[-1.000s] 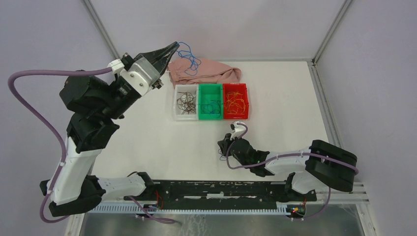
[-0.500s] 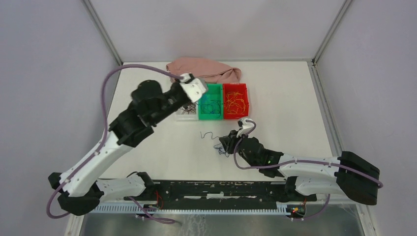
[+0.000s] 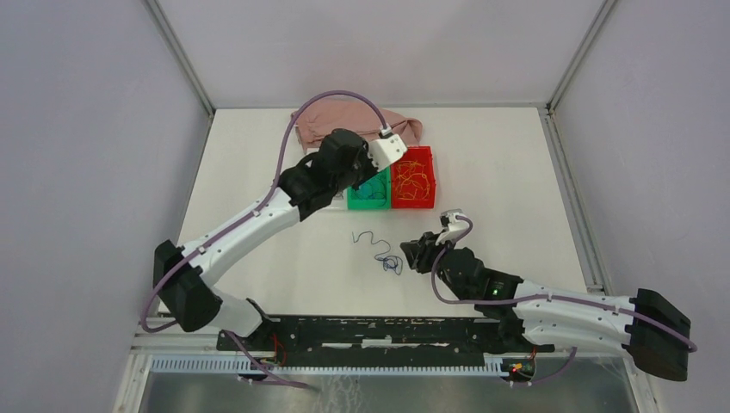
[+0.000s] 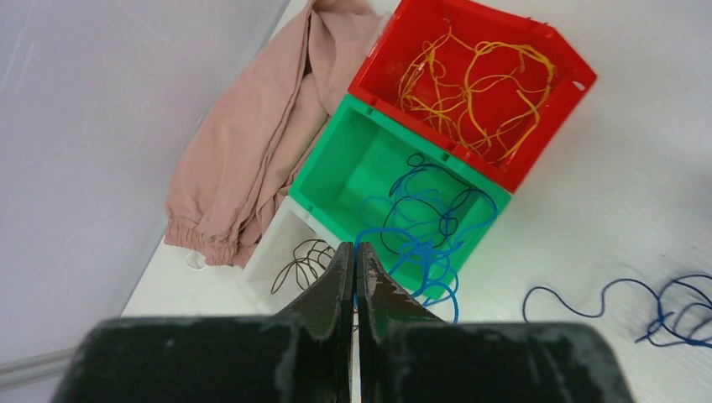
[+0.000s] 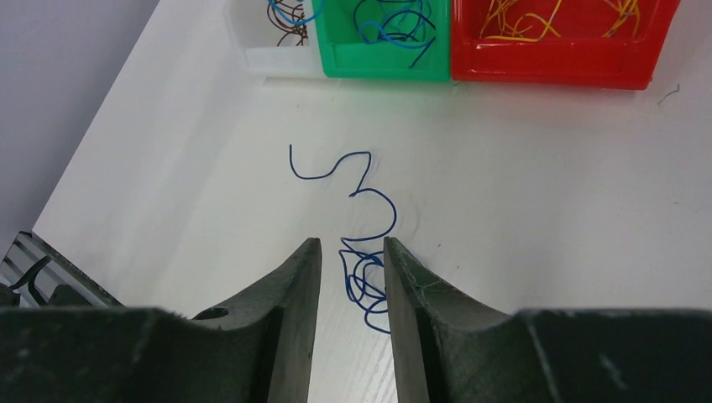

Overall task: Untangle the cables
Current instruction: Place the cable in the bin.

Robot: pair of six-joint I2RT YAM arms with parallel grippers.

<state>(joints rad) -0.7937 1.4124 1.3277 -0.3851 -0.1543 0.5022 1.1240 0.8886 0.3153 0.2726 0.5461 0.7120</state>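
Note:
My left gripper point(image 4: 354, 248) hovers over the green bin point(image 4: 332, 172), shut on a blue cable that trails into the blue cables point(image 4: 424, 231) lying there. A loose curly blue cable point(image 5: 369, 210) lies on the white table point(image 3: 284, 241). My right gripper point(image 5: 353, 243) is above the table just right of its coiled end, part open, with nothing between the fingertips. Yellow-orange cables point(image 4: 474, 75) fill the red bin point(image 4: 571, 80). Brown cables point(image 4: 302, 260) sit in the white bin point(image 4: 273, 252). From above, the loose cable point(image 3: 383, 256) lies just left of the right gripper point(image 3: 415, 251).
A pink cloth point(image 3: 405, 129) lies crumpled behind the three bins at the back of the table. Grey walls close in the left, back and right sides. The black rail point(image 3: 379, 331) with the arm bases runs along the near edge.
The left arm swung down from high at the back left to over the green bin, carrying the blue cable. The right gripper opened, drew back to the right and left a blue cable on the table.

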